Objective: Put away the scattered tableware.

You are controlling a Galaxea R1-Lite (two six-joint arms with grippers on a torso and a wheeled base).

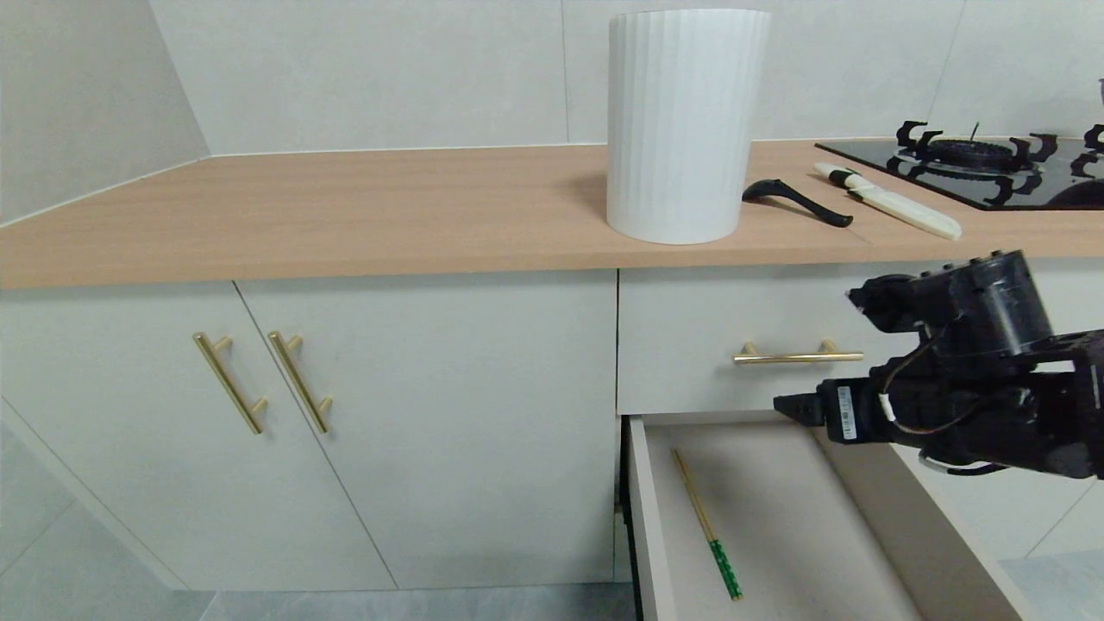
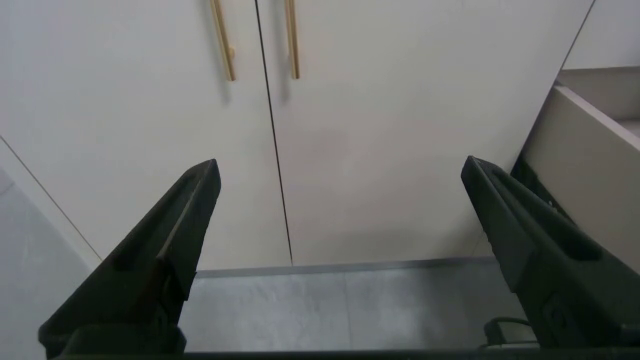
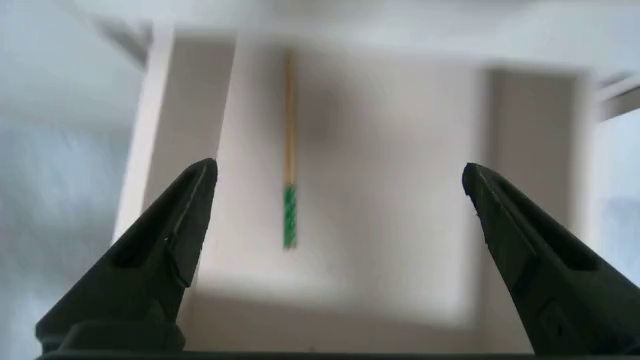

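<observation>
A pair of chopsticks (image 1: 707,526) with green ends lies on the floor of the open drawer (image 1: 642,509), also seen as chopsticks (image 3: 289,150) between my right fingers from above. My right gripper (image 1: 787,405) hangs open over the drawer's back part, holding nothing. On the counter lie a white knife (image 1: 893,201) and a black-handled utensil (image 1: 798,202), beside a tall white ribbed container (image 1: 681,125). My left gripper (image 2: 335,260) is open and empty, low in front of the cabinet doors (image 2: 280,130).
A gas hob (image 1: 992,168) sits at the counter's right end. The shut drawer above has a brass handle (image 1: 798,355). The double cabinet doors to the left carry two brass handles (image 1: 263,379). Grey floor (image 2: 350,310) lies below.
</observation>
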